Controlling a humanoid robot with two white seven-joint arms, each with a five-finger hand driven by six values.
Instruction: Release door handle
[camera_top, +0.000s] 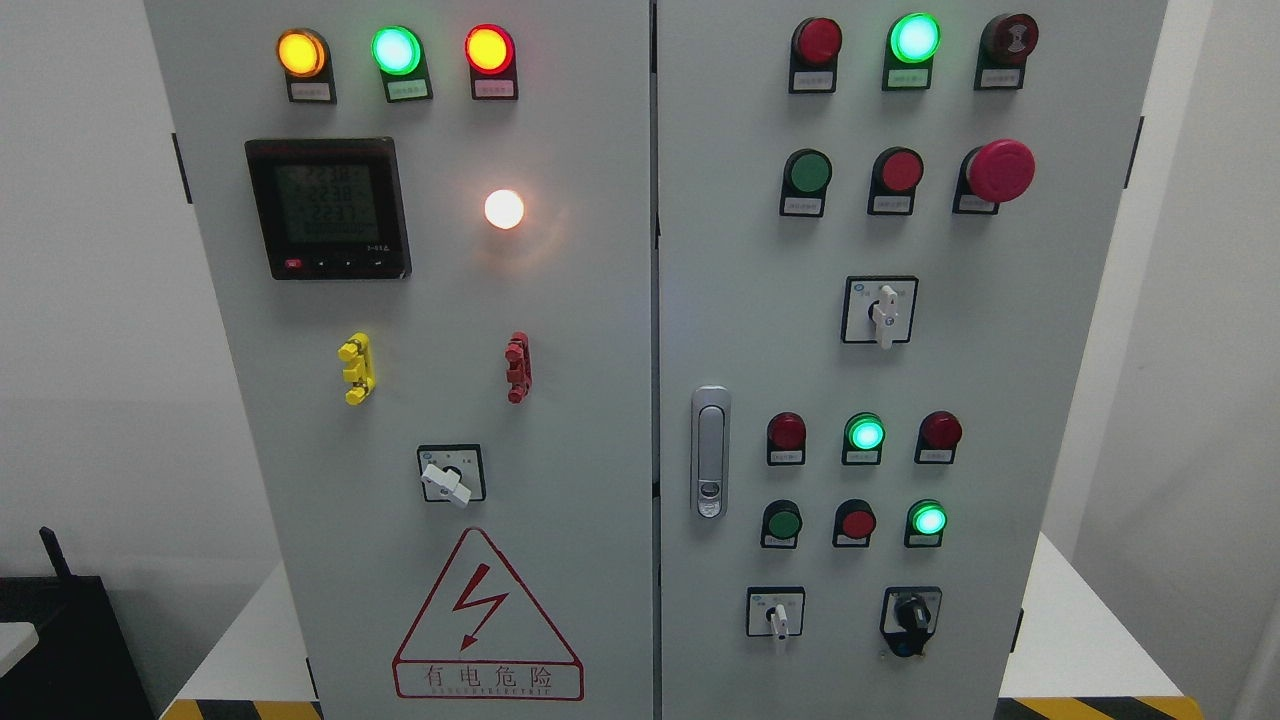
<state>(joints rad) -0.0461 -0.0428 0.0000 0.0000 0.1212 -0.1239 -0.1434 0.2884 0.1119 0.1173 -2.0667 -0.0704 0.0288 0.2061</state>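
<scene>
We see neither hand in our head view. The silver door handle (710, 452) sits flush and untouched at the right door's (960, 380) left edge, beside the seam of the closed electrical cabinet (600, 330).

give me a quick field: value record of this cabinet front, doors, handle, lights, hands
cabinet: grey two-door electrical cabinet, both doors look closed
door handle: silver handle on the right door near the centre seam, lying flush, nothing touching it
robot hands: none in view
left door: meter display, white lamp lit, yellow clip, red clip, rotary switch, red warning triangle
right door: red mushroom button, several indicator lamps and buttons, three green ones lit
task state: handle appears not yet released
</scene>
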